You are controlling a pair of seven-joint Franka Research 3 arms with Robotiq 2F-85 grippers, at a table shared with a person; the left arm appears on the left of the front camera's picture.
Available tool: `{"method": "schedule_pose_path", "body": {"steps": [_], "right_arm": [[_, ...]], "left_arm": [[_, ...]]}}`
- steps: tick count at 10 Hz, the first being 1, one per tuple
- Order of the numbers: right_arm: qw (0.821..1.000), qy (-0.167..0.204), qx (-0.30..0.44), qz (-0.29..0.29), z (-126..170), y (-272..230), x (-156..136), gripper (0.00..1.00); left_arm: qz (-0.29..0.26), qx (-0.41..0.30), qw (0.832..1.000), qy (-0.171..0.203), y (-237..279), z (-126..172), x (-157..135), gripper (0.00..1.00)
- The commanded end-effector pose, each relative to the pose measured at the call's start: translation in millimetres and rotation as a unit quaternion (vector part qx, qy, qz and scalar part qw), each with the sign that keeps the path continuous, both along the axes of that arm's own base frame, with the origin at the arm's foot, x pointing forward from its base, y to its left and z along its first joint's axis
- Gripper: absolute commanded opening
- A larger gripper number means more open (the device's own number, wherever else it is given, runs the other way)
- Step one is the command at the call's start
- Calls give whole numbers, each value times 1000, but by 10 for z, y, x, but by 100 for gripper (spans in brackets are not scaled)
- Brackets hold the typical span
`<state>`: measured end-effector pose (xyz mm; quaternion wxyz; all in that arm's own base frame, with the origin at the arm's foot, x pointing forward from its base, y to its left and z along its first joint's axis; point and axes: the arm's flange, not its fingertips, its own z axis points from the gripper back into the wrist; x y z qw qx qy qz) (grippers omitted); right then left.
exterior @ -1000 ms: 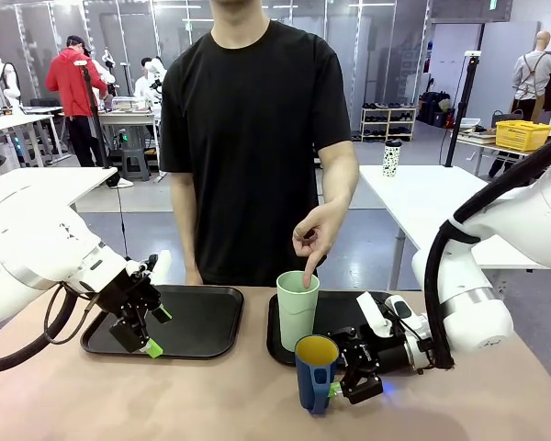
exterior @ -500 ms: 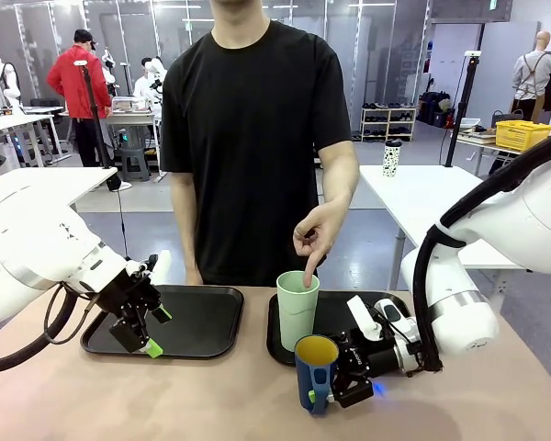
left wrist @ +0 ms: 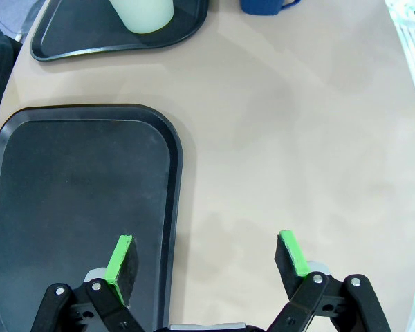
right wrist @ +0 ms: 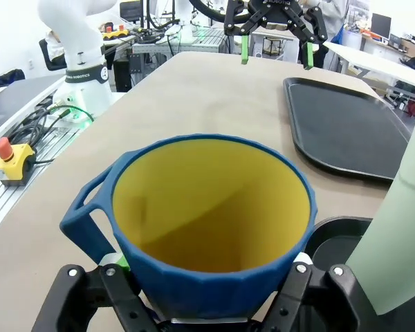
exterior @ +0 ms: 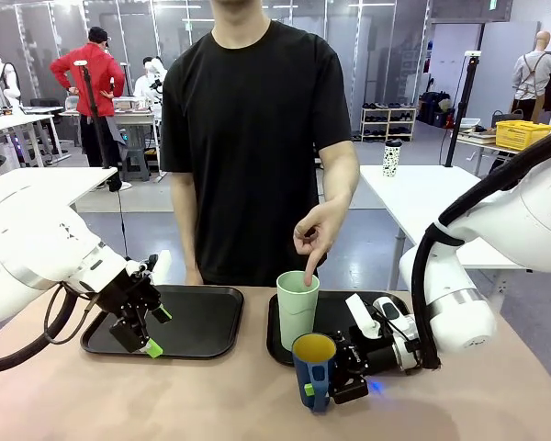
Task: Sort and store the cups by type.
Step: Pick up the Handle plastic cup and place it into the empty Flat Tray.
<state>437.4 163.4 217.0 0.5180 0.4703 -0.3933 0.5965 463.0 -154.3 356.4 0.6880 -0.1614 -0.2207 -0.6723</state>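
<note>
Mug [right wrist: 207, 228], dark blue, yellow inside, looped handle

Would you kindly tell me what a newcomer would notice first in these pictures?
The right gripper is clamped on the blue mug just in front of the right tray. Behind it, the person's hand points a finger into the tall green cup standing on that tray. The left gripper hangs open, straddling the left tray at its edge.
</note>
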Motion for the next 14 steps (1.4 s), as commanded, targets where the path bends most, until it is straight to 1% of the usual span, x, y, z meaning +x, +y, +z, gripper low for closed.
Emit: {"method": "schedule_pose_path", "body": {"steps": [1, 2, 4, 5, 6, 7, 8, 9, 10, 11, 14], "right_arm": [[1000, -5, -4, -2, -65, 41, -61, 62], [1000, -12, -10, 11, 81, 90, -97, 62], [999, -22, -35, 2, 423, 137, -209, 62], [999, -7, -37, -13, 550, 151, -258, 62], [999, -1, -40, -21, 646, 163, -303, 62], [999, -3, -46, -26, 718, 177, -340, 62], [999, 1, -25, -28, 794, 205, -387, 62], [999, 9, -21, -35, 848, 219, -413, 62], [998, 18, -33, -43, 904, 227, -442, 62], [999, -6, -29, -18, 793, 167, -356, 62], [999, -6, -29, -18, 793, 167, -356, 62]], "left_arm": [[-2, -12, 1000, -4, 0, -18, 6, 100], [-2, -12, 1000, -4, 0, -18, 6, 100], [-2, -12, 1000, -4, 0, -18, 6, 100], [-2, -12, 1000, -4, 0, -18, 6, 100], [-2, -12, 1000, -4, 0, -18, 6, 100], [-2, -12, 1000, -4, 0, -18, 6, 100], [-2, -12, 1000, -4, 0, -18, 6, 100], [-2, -12, 1000, -4, 0, -18, 6, 100], [-2, -12, 1000, -4, 0, -18, 6, 100], [-2, -12, 1000, -4, 0, -18, 6, 100], [-2, -12, 1000, -4, 0, -18, 6, 100]]}}
